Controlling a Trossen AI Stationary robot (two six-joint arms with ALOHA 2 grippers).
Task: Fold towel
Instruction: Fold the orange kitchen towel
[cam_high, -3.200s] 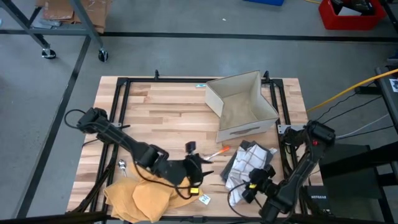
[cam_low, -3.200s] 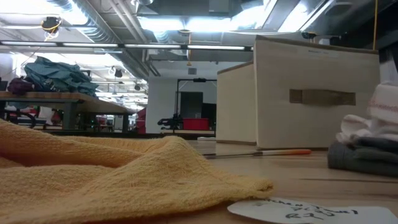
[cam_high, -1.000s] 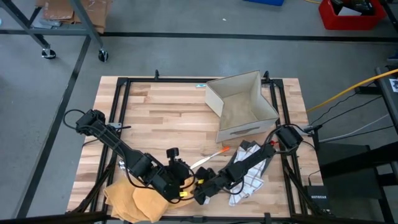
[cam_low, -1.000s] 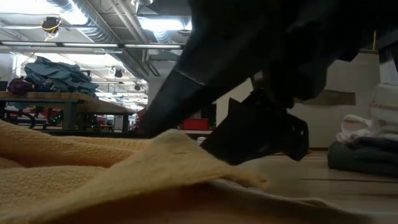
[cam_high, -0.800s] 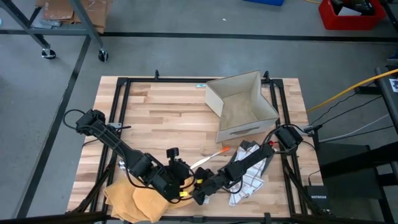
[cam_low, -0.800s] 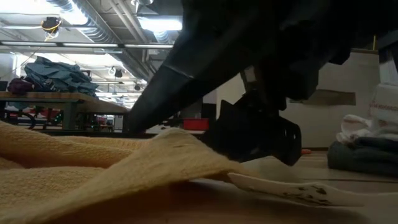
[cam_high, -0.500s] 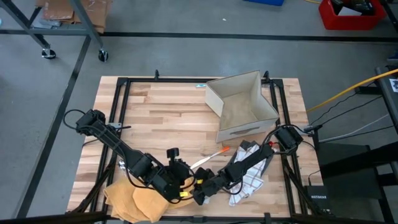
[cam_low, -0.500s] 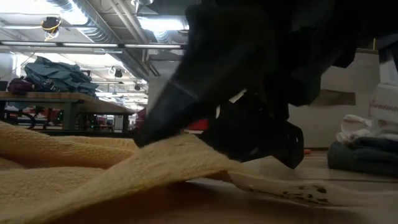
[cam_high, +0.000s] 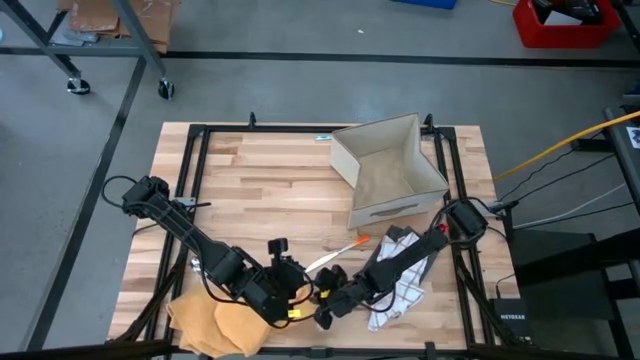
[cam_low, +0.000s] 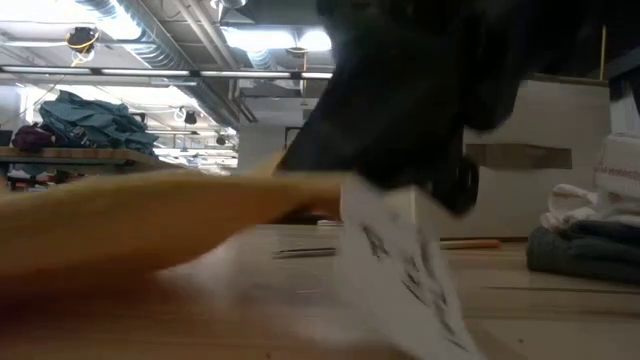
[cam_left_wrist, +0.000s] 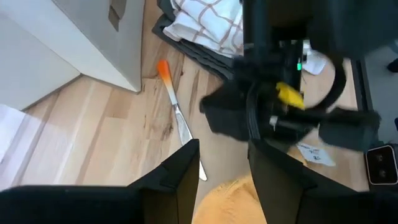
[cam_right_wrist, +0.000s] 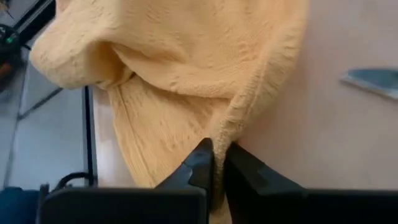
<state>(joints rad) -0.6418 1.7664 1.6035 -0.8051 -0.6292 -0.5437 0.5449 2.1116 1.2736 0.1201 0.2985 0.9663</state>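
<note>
Towel corner pinched, lift comes next

Yellow towel (cam_high: 225, 322) sits bunched at the table's near edge, under and just behind both grippers. Right gripper (cam_right_wrist: 216, 163) has its 2 fingers clamped on a hem edge, cloth hanging away beyond the tips. Left gripper (cam_left_wrist: 222, 163) hovers right beside it, fingers partly apart, and it isn't holding any cloth. My take: raise the pinched edge slowly and straight so it doesn't slip, and keep clear of the paper tag (cam_left_wrist: 314, 152) and orange-handled tool (cam_left_wrist: 176, 112) just ahead.
</note>
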